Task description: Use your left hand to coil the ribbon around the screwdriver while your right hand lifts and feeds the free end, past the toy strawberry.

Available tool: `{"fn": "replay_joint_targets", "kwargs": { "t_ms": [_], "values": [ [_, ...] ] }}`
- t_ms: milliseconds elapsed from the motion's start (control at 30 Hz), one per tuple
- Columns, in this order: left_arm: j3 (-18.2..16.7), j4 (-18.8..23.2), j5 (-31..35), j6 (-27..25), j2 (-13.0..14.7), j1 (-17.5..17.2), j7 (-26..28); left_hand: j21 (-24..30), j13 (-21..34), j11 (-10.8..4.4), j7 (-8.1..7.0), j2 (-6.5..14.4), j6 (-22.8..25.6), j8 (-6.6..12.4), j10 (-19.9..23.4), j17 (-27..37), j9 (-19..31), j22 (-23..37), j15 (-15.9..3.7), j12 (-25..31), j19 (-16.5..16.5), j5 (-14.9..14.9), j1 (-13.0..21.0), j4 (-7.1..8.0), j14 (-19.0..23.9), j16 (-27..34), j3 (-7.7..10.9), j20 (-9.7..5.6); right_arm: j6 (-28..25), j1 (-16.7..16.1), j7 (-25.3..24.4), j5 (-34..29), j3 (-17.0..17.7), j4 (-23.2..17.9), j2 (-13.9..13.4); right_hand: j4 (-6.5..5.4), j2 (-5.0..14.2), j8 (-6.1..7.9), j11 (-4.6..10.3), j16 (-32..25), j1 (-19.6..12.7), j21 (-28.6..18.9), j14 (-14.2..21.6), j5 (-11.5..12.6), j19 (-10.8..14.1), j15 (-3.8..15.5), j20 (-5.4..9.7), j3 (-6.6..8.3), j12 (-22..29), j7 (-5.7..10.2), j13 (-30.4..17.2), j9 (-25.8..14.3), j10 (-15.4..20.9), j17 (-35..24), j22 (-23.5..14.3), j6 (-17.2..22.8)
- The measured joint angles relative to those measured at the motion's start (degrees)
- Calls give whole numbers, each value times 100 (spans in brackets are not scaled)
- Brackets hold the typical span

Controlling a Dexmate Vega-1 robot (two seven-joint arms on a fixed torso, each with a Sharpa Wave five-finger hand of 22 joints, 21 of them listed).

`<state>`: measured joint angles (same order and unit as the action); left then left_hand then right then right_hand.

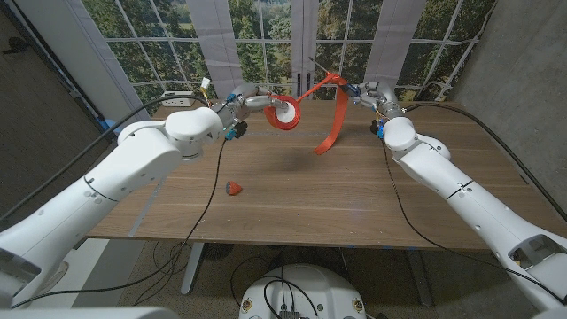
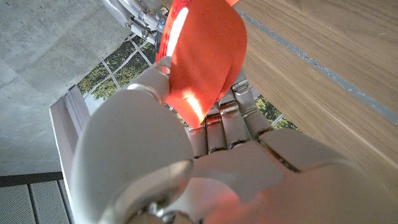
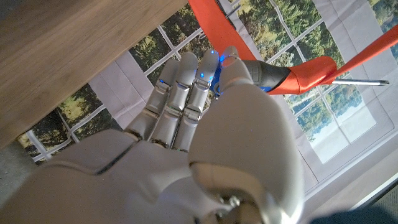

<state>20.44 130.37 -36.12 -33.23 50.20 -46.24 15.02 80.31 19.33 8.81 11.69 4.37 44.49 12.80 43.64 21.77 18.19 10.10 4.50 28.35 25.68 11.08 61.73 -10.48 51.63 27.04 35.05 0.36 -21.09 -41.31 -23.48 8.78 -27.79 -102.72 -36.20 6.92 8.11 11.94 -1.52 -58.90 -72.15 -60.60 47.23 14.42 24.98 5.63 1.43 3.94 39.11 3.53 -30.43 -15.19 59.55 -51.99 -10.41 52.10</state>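
A: Orange ribbon [image 1: 335, 115] was in the air at the far side of the table [image 1: 354, 186], strung between both hands. State of the hands?

B: Left hand [image 1: 252, 102] was clamped on the roll [image 1: 283, 113], fingers wrapped around it, clear in the left wrist view. Right hand [image 1: 368, 93] was closed on the screwdriver [image 3: 273, 78], thumb and fingers on the dark handle.

A: So roles differed from the task line?

B: Yes. The screwdriver sat in the right hand, a little right of centre, above the table. The roll was near the centre, also lifted.

A: Any wraps done?

B: Right wrist view showed ribbon around the screwdriver where handle meets shaft. I could not tell how many turns. From there one strand ran left to the roll, and a loose tail hung down toward the table.

A: Strawberry?

B: Strawberry [image 1: 233, 187] lay on the table, nearer and left of centre, well apart from both hands and the ribbon.

A: Progress?

B: Coiling had begun, my judgement. Much ribbon remained on the roll and in the tail, so most winding was left.
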Motion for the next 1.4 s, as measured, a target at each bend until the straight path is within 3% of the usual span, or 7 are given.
{"fn": "replay_joint_targets", "kwargs": {
  "t_ms": [533,933,1400],
  "values": [
    [-23,76,-19,-683,44,-2,470,-4,36,1,0,0,0,0,60,124,-13,2,-1,-85,-24,-1,0,1,1,-71,-1,-5,-467,171,622,-703,-455,-385,-616,-5,1,0,61,0,-1,1,-59,-5,-21,-19,21,5,0,0,-26,0,-61,0,0,0],
    [104,110,17,-1285,157,187,557,-5,37,1,-1,-1,1,-41,61,112,-28,1,-1,-110,-23,-12,0,2,1,-90,-2,-4,-725,128,715,-1287,-632,-627,-849,-5,1,0,82,13,-1,1,-59,-7,-52,-20,52,5,0,0,-53,0,-82,-39,0,0],
    [246,-34,33,-1826,272,412,448,-5,37,12,-1,2,42,-90,72,93,-48,2,-13,-129,-52,-30,-2,2,-11,-93,-2,27,-982,240,1174,-2023,-945,-710,-1083,-5,0,0,102,68,0,2,-58,-1,-83,-20,83,5,0,0,-37,0,-102,-96,0,0]
  ]
}}
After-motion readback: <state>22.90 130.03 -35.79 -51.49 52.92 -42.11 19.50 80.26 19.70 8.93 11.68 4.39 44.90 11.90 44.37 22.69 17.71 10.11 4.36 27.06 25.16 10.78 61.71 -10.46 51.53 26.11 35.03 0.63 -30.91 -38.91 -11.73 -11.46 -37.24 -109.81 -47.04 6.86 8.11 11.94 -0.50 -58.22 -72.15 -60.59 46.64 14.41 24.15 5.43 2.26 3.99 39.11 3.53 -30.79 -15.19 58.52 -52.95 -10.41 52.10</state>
